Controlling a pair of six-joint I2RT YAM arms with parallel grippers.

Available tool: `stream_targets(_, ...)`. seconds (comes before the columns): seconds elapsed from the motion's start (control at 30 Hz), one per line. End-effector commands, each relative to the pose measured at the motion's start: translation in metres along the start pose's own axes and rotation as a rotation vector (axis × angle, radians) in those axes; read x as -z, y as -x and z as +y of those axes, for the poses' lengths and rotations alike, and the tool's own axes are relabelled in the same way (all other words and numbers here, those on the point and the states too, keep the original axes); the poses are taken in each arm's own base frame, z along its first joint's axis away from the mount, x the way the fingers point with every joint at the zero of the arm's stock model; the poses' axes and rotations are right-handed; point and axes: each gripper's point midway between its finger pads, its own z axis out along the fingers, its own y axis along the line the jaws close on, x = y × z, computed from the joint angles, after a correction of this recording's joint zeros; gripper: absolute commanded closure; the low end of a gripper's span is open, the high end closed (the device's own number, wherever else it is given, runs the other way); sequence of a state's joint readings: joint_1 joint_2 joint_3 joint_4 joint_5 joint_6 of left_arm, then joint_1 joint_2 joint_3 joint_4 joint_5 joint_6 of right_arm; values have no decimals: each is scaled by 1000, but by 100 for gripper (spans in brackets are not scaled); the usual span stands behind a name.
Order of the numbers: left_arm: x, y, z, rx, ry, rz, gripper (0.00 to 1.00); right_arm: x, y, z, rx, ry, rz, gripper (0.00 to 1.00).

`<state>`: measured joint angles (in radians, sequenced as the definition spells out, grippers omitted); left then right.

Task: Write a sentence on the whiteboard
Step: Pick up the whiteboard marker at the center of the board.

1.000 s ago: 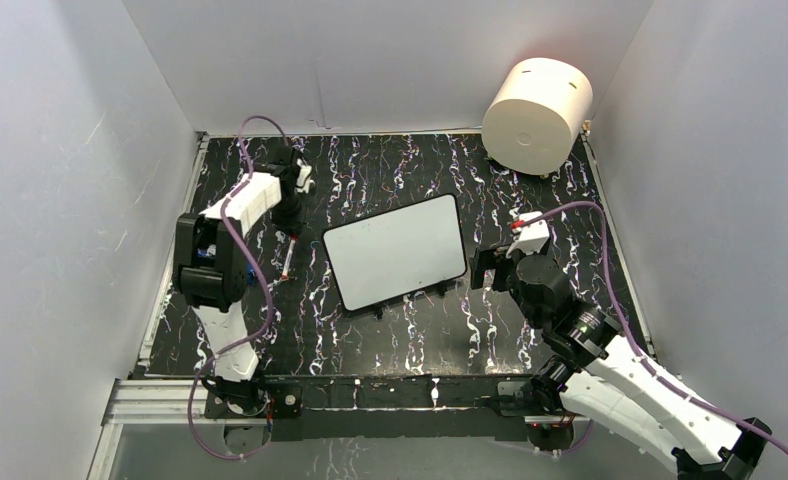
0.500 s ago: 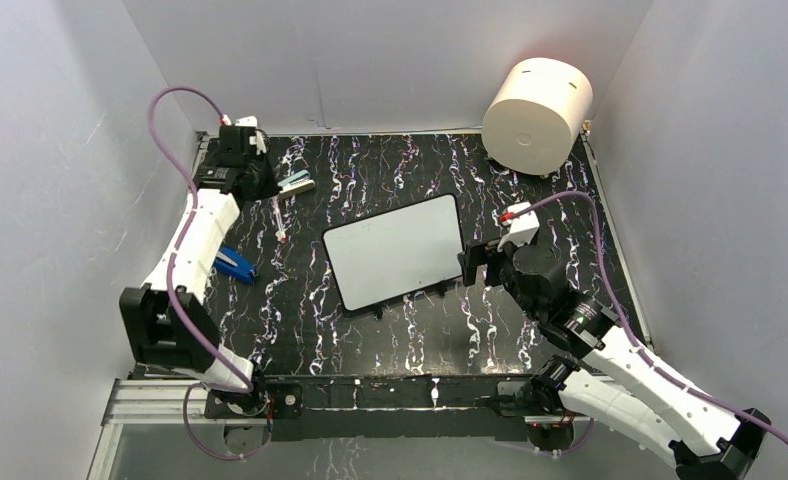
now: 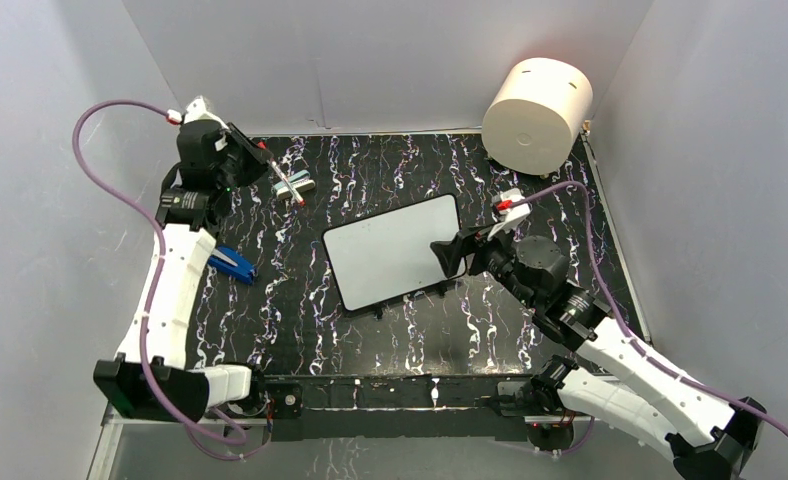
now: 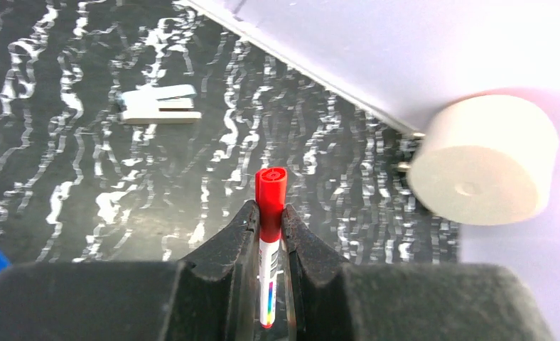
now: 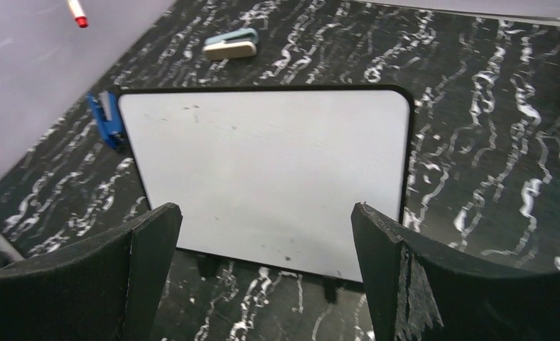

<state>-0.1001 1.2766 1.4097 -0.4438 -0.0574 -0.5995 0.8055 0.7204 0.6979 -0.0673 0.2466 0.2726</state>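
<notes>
"One whiteboard [image 3: 394, 252] is listed. State its location."

"The whiteboard lies at the middle of the worktop [image 3: 390, 335], turned at a slant. Small black feet show along its near edge. In the right wrist view, the white face carries a few faint dark specks."

"State the condition of the right gripper."

"The right gripper [image 5: 266, 234] is released, with the jaws spread wide. It sits at the right edge of the whiteboard. Its wrist view frames the board between the two fingers [image 5: 153, 245]. Contact with the board cannot be confirmed."

"State the condition of the left gripper."

"The left gripper [image 4: 268, 214] is clenched on a marker [image 4: 271, 186]. The red end of the marker points away from the wrist. This gripper is held above the far left corner of the worktop, well apart from the whiteboard."

"List the surrounding items."

"A pale stapler-shaped item [image 3: 298, 186] lies at the far left, close to the marker's end in the top view. A blue item [image 3: 232, 263] lies near the left wall, to the left of the whiteboard. A cream cylinder [image 3: 537, 100] lies on its side in the far right corner."
</notes>
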Motion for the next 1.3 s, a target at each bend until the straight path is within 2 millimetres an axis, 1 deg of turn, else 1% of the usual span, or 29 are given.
stream_targets(0.0,30,15,-36,177,-184,-65,100,-5,48,40,-103,171,-148,1)
stream_targets(0.17,43,8,-57,295,-325,-48,100,-8,58,57,-178,262,-198,1)
stream_targets(0.3,47,-3,-69,381,-394,2,100,-7,69,68,-249,326,-262,1)
stream_targets(0.37,48,-14,-80,415,-427,35,100,-7,74,72,-283,351,-286,1)
stream_targets(0.4,48,-17,-83,432,-436,42,100,-8,74,74,-302,359,-289,1)
stream_targets(0.43,49,-26,-91,442,-454,61,100,-10,74,74,-318,363,-291,1)
stream_targets(0.5,51,-36,-100,461,-472,76,100,-13,74,77,-351,376,-298,1)
stream_targets(0.63,55,-48,-117,534,-516,86,100,-19,72,78,-389,386,-306,1)
stream_targets(0.87,57,-71,-138,601,-567,158,100,-28,64,77,-447,378,-292,1)
stream_targets(0.97,59,-82,-146,637,-590,173,100,-32,64,77,-464,373,-293,1)
stream_targets(1.07,59,-93,-154,668,-607,187,100,-36,65,78,-472,376,-292,4)
stream_targets(1.13,59,-100,-160,678,-611,204,100,-39,66,79,-476,380,-292,9)
stream_targets(1.27,60,-109,-168,689,-616,216,100,-42,69,80,-487,383,-301,17)
